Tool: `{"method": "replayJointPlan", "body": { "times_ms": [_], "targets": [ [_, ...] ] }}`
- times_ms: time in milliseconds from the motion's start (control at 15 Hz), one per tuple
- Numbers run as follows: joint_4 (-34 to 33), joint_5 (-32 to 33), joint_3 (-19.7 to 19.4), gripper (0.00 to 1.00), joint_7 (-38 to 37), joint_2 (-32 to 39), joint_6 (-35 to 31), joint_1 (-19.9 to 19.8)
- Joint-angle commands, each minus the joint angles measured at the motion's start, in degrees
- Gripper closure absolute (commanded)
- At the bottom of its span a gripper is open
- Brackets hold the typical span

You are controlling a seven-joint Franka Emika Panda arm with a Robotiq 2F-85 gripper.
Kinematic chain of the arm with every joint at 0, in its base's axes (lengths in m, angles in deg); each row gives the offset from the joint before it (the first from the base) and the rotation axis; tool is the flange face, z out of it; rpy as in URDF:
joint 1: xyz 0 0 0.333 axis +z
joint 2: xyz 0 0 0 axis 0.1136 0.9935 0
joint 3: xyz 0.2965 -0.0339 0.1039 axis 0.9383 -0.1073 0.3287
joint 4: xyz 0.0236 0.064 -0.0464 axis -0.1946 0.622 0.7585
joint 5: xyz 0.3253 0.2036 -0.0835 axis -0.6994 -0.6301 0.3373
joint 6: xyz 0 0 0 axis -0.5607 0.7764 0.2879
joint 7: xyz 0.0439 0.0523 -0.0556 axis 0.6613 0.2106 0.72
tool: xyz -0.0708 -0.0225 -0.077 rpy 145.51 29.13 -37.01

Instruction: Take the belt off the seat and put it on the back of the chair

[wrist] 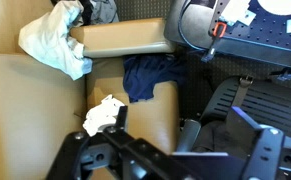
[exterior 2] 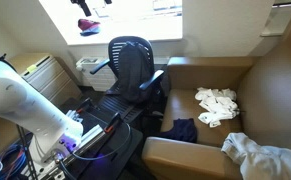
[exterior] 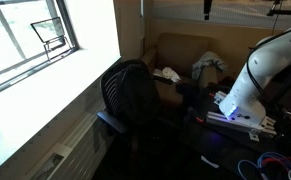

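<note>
Claw [exterior 2: 73, 138] hangs spread wide and empty at the bottom of the wrist view; the belt [exterior 2: 105, 126], faint, seems to slant across the seat [exterior 2: 117, 104] just up-right of it.

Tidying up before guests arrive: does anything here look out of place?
Yes: clothes are strewn over the brown padded couch. A crumpled white cloth lies on its cushion, a dark blue garment slumps at the cushion's corner, and a white-grey heap sits on the armrest.
</note>
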Motion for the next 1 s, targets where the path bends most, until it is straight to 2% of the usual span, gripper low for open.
{"method": "replayJointPlan", "body": {
  "times_ms": [0, 333, 467, 533, 667, 800, 933],
  "targets": [
    [-0.2, 0.5, -1.0, 0.00, -0.5, 0.0, 0.4, 1.4],
    [-0.2, 0.5, -1.0, 0.00, -0.6, 0.0, 0.4, 1.4],
    [1.1, -6.0, -3.1, 0.00, 1.9, 7.8, -5.5, 5.1],
    [1.7, -8.5, -3.2, 0.00, 2.8, 8.7, -6.9, 6.3],
    [2.7, -14.9, -3.5, 0.00, 4.4, 13.2, -14.2, 9.1],
    [1.2, -20.5, -2.5, 0.00, 8.1, 20.4, -19.6, 11.6],
    [-2.7, -24.9, -1.2, 0.00, 13.1, 28.7, -21.9, 13.5]
  ]
}}
